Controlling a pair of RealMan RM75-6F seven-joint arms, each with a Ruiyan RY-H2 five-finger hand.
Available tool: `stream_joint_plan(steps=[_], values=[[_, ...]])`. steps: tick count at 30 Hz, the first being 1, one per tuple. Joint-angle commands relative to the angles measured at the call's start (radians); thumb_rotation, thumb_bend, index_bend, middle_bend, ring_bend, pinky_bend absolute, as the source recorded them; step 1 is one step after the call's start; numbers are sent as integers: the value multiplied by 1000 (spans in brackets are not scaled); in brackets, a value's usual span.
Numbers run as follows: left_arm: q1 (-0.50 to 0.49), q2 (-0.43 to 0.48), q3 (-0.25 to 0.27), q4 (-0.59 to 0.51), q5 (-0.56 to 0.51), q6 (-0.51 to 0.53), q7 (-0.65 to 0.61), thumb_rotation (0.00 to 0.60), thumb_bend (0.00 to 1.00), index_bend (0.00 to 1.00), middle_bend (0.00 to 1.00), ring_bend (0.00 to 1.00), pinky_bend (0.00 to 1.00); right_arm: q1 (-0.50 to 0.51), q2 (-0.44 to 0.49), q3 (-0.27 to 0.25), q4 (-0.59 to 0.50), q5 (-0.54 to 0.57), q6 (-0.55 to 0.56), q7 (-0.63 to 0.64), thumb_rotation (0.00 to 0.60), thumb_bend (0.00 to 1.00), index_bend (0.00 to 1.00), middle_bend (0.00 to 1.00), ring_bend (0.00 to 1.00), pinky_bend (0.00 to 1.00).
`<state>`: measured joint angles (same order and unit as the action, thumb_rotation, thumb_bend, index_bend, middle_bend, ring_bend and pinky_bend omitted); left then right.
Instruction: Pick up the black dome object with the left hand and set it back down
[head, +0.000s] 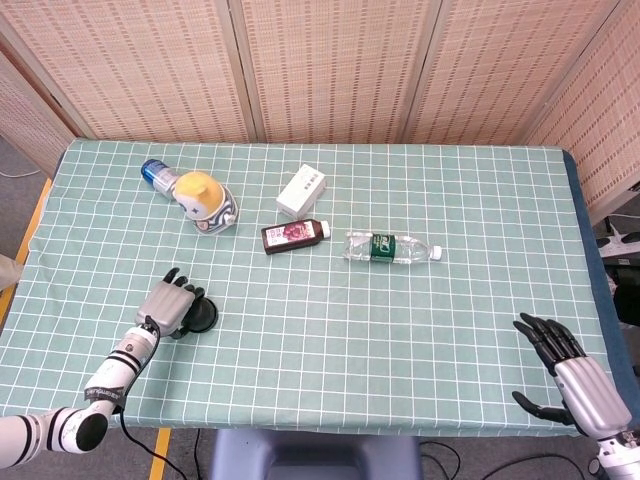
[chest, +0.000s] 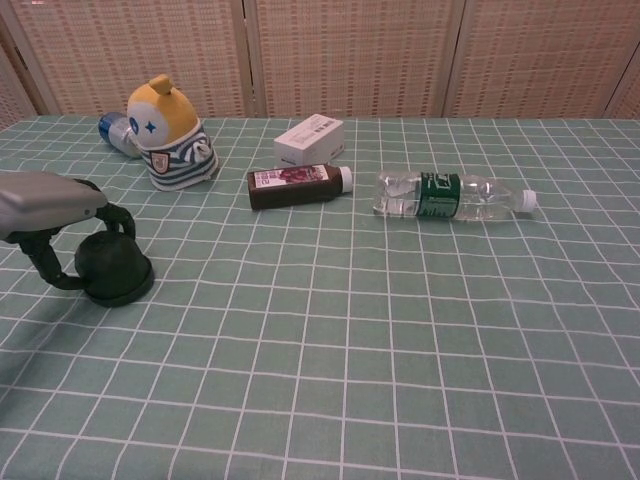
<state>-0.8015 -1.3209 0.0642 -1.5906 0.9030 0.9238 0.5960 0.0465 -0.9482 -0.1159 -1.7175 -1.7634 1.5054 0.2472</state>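
The black dome (chest: 117, 270) stands on the green checked tablecloth at the front left, also seen in the head view as the black dome (head: 203, 318). My left hand (chest: 52, 203) reaches over it from the left. Its fingers (chest: 119, 221) curl down behind the dome's far side, and the thumb hooks in against its left side near the base. In the head view the left hand (head: 171, 305) covers the dome's left half. My right hand (head: 572, 370) hovers at the table's front right corner, fingers spread, holding nothing.
A yellow-headed striped toy (chest: 170, 135) and a blue-capped bottle (head: 155, 173) lie behind the dome. A dark bottle (chest: 298, 186), a white box (chest: 309, 139) and a clear water bottle (chest: 452, 195) lie mid-table. Wicker screens (head: 330, 65) stand behind.
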Motion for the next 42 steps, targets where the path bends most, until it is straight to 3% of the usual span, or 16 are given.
stream_joint_plan(steps=[1, 9, 16, 21, 25, 29, 32, 34, 36, 39, 42], values=[[7, -3, -5, 5, 13, 7, -7, 600, 301, 526, 451, 210, 101, 0, 0, 0, -2, 2, -1, -2, 600, 179, 0, 0, 0, 0], [27, 21, -25, -19, 58, 18, -59, 600, 317, 543, 489, 230, 106, -1, -3, 1, -3, 4, -1, -7, 600, 179, 0, 0, 0, 0], [49, 93, -53, -68, 72, 57, -84, 600, 318, 552, 495, 232, 133, 1, -4, -1, -4, 3, -6, -8, 600, 179, 0, 0, 0, 0], [68, 95, -40, 11, -13, 32, -60, 600, 318, 550, 489, 233, 136, -3, -3, -5, -6, -6, 0, -11, 600, 179, 0, 0, 0, 0], [76, 91, -43, 68, -78, -29, -93, 600, 325, 523, 458, 227, 83, -5, -2, -6, -8, -7, 4, -8, 600, 179, 0, 0, 0, 0], [84, 88, -39, 95, -80, -58, -115, 600, 326, 506, 426, 203, 66, -6, -5, -6, -7, -8, 6, -12, 600, 180, 0, 0, 0, 0], [90, 77, -36, 110, -73, -68, -124, 600, 324, 408, 329, 152, 64, -3, -8, -7, -7, -6, -3, -16, 600, 179, 0, 0, 0, 0], [90, 70, -35, 120, -79, -78, -122, 600, 326, 208, 177, 85, 61, -2, -8, -7, -7, -4, -8, -18, 600, 179, 0, 0, 0, 0], [93, 63, -37, 128, -80, -75, -125, 600, 325, 88, 78, 41, 54, -2, -7, -6, -7, -5, -6, -18, 600, 179, 0, 0, 0, 0], [97, 63, -39, 128, -89, -81, -131, 600, 323, 9, 3, 15, 52, -5, -7, -6, -6, -6, 2, -15, 600, 179, 0, 0, 0, 0], [97, 73, -38, 113, -106, -100, -135, 600, 321, 0, 0, 1, 52, -3, -10, -6, -3, -6, -2, -15, 600, 179, 0, 0, 0, 0]])
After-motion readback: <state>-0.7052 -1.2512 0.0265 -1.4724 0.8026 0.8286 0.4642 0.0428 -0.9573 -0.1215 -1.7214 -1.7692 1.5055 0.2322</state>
